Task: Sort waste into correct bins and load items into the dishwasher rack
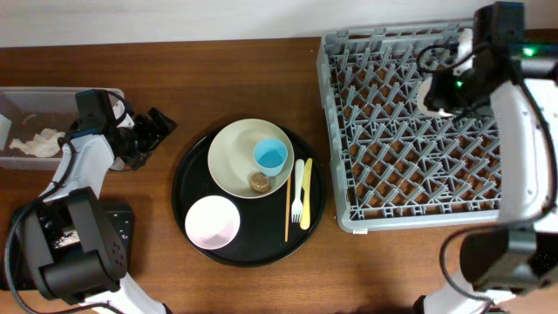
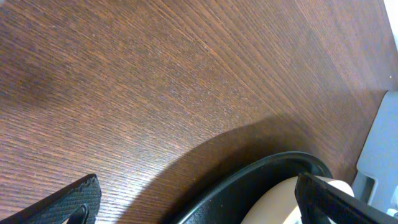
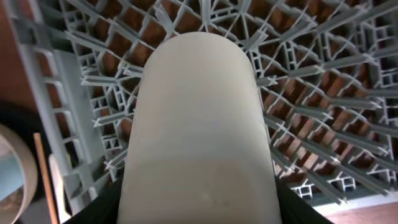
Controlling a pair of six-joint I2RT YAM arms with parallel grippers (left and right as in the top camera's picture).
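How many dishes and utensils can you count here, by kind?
Cups: 2 (blue cup, white cup)
Plate: 1
Bowl: 1
Fork: 1
Knife: 1
Stick: 1
Total: 7

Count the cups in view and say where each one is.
2. The light blue cup stands on the cream plate on the round black tray; the small white cup is held by the right gripper above the dishwasher rack. No other cup shows.
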